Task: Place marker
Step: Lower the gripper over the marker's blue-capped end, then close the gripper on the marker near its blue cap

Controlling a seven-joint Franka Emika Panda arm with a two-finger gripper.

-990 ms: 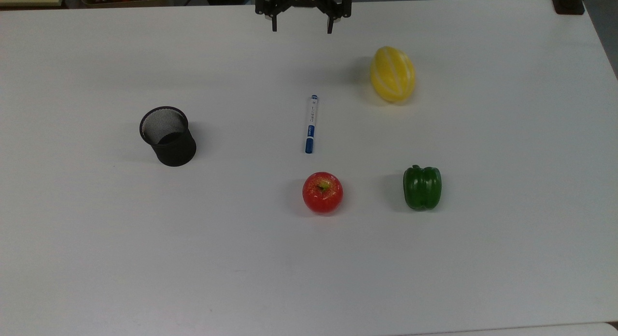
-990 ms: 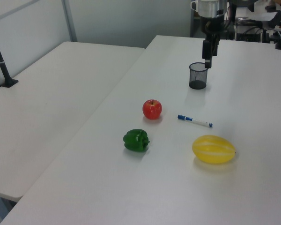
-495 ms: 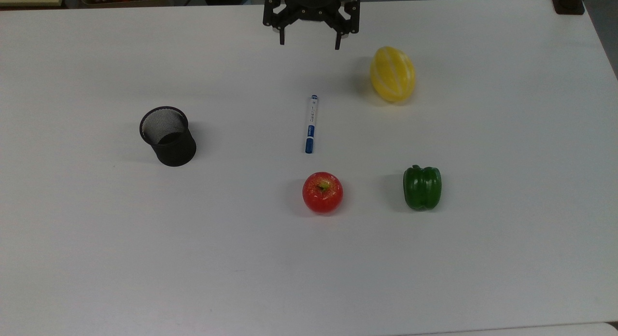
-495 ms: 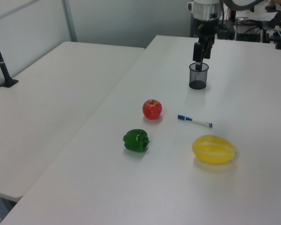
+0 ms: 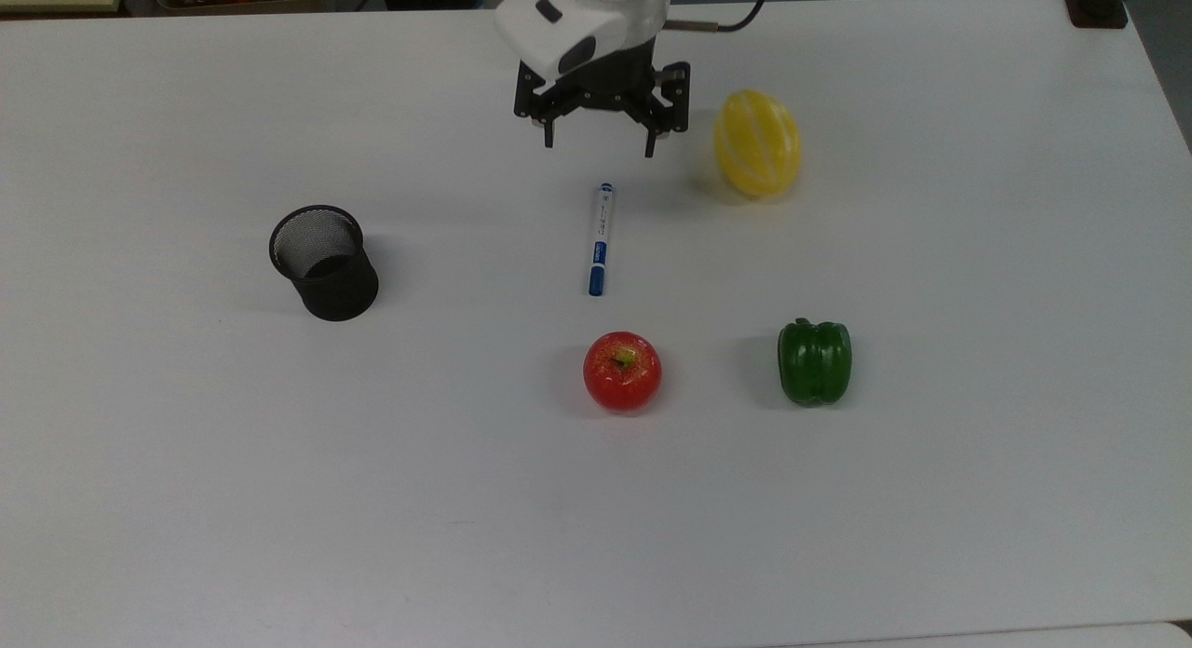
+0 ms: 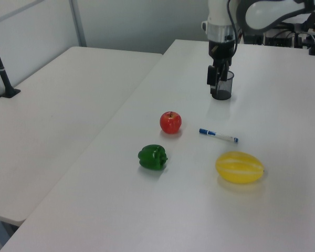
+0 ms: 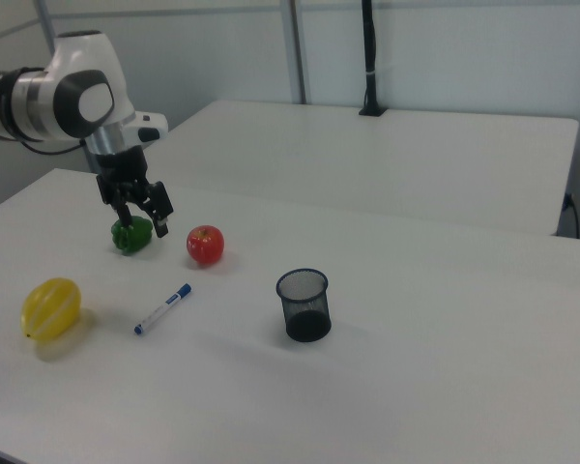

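Near the far edge of the white table (image 5: 186, 499) in the top view, the claw (image 5: 601, 145) hangs over the surface with its two black fingers spread wide and nothing between them. The white arm reaches in from beyond that far edge, its wrist bent so the fingers point down at the table. In the right view the claw (image 7: 141, 224) is raised clear of the surface, tilted a little, with the arm's white elbow joint arching in from the right view's left.

The marker (image 5: 601, 239) lies flat on the table near its middle, just short of the claw and not touched by it, its long axis running roughly from the far edge toward the near one, the blue cap at the near end. A yellow melon (image 5: 757, 142) rests toward the top view's right of the claw. A red apple (image 5: 622, 371) sits just beyond the marker's capped end, and a green pepper (image 5: 815, 361) lies to the top view's right of the apple. A black mesh cup (image 5: 323, 262) stands upright toward the top view's left, well apart from the marker. In the left view the claw (image 6: 213, 77) shows in front of the cup (image 6: 222, 86).
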